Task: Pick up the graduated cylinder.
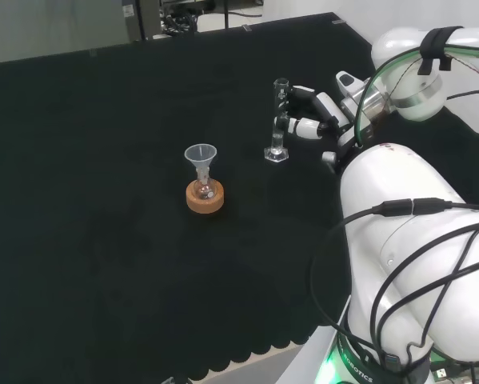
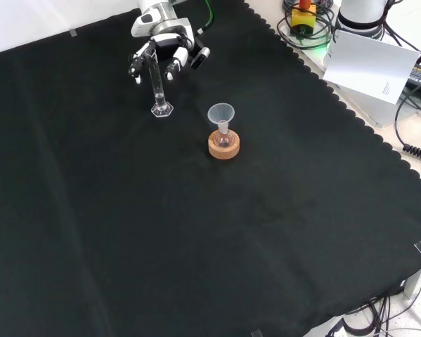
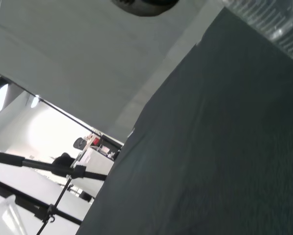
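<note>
No lettering is showing legibly anywhere: print on the white paper sheet (image 2: pixel 368 62) at the bench's edge and marks on the graduated cylinder (image 2: pixel 154 82) are proving too small to read.

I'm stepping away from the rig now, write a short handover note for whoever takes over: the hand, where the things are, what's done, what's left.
Hand: at the graduated cylinder, fingers still open around its upper part.
Graduated cylinder: upright, base seemingly on the black cloth in the head and front views, so not lifted yet.
Nearby: a small flask on a cork ring with a funnel in its neck, apart from the cylinder.
Done: most of the approach, as far as the views show.
Left: grasp and lift the cylinder clear of the cloth, keeping it upright.
</note>
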Tool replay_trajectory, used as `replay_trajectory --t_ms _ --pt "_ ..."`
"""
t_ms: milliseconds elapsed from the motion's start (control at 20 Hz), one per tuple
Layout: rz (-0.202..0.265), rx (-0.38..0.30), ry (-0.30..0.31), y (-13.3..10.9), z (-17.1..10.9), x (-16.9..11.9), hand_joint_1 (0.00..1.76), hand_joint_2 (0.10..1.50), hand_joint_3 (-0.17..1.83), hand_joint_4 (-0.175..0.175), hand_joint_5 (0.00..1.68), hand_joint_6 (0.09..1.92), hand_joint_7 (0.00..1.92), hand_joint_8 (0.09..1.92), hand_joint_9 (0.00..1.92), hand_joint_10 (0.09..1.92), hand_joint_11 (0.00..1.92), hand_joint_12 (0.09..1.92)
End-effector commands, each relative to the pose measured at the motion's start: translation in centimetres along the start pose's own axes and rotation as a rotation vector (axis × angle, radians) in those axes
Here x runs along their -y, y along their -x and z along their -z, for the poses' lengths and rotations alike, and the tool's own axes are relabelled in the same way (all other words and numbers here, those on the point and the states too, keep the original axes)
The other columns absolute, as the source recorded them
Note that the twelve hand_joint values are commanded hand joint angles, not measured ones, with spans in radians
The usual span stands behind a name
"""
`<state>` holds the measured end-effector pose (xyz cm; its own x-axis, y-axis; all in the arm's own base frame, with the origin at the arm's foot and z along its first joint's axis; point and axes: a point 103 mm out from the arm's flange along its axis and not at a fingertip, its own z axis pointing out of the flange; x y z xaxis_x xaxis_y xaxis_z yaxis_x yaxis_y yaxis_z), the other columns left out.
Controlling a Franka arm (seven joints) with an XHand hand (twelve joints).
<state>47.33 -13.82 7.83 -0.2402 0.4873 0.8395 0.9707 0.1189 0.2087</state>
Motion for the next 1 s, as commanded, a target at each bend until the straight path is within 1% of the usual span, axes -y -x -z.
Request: replay_trajectory --t_ms 50,250,350,500,650,800,1000 --pt "-0.003 -0.011 -0.035 0.4 -0.8 0.0 1.07 0.97 -0.17 -0.040 0.63 0.14 0.44 0.62 0.69 0.50 0.48 1.18" --pt "-0.007 -0.012 -0.026 0.5 -1.2 -0.2 1.08 0.98 -0.17 -0.039 0.64 0.18 0.45 0.62 0.72 0.48 0.52 1.16" --pt "-0.009 -0.013 -0.018 0.6 -1.3 -0.3 1.09 0.99 -0.17 -0.037 0.65 0.26 0.47 0.62 0.76 0.45 0.57 1.13" --pt "-0.008 -0.016 -0.013 0.6 -1.4 -0.4 1.10 1.00 -0.17 -0.033 0.66 0.43 0.51 0.62 0.83 0.41 0.66 1.09" --pt "-0.010 -0.022 -0.014 0.7 -1.6 -0.4 1.10 1.01 -0.17 -0.021 0.70 0.53 0.57 0.63 0.91 0.38 0.75 1.05" --pt "-0.014 -0.025 -0.016 0.7 -1.8 -0.4 1.10 1.03 -0.17 -0.006 0.75 0.56 0.65 0.62 1.00 0.33 0.85 0.99" --pt "-0.017 -0.030 -0.015 0.9 -1.8 -0.4 1.11 1.06 -0.17 0.003 0.81 0.56 0.72 0.61 1.09 0.27 0.95 0.94"
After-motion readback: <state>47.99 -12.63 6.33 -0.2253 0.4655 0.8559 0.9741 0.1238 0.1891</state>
